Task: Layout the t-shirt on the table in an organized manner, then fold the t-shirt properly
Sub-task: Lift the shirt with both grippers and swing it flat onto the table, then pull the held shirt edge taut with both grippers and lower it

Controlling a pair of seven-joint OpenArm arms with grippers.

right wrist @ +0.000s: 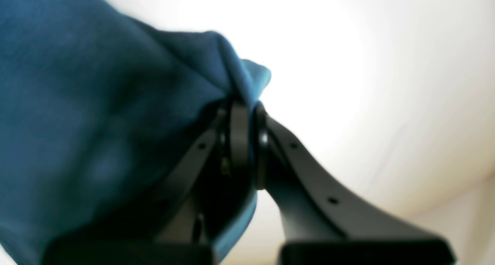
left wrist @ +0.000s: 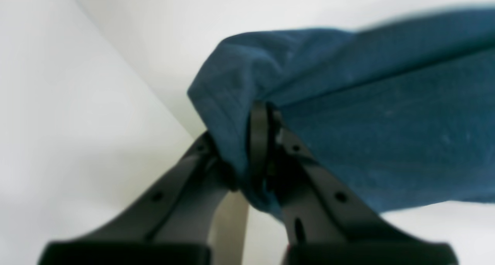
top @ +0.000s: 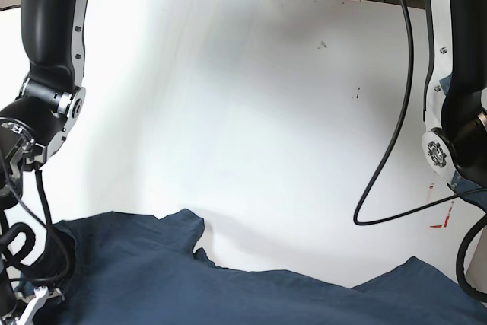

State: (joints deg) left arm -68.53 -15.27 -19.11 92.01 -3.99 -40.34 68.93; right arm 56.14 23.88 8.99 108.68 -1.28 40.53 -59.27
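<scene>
Both pincers are clenched on the t-shirt [top: 228, 291]: the left gripper [left wrist: 267, 141] pinches a folded edge, the right gripper [right wrist: 247, 141] a bunched corner. The cloth hangs stretched between them along the near edge of the table [top: 251, 97] (its long axis crosswise), neither arm nearer. No containers are in view

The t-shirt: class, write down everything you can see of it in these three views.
The t-shirt is plain dark navy-blue, soft knit cloth. In the base view it spreads along the near edge of the white table, rumpled, with a sleeve-like flap pointing forward. The left gripper is shut on one bunched edge and the right gripper on another. No print shows.
</scene>
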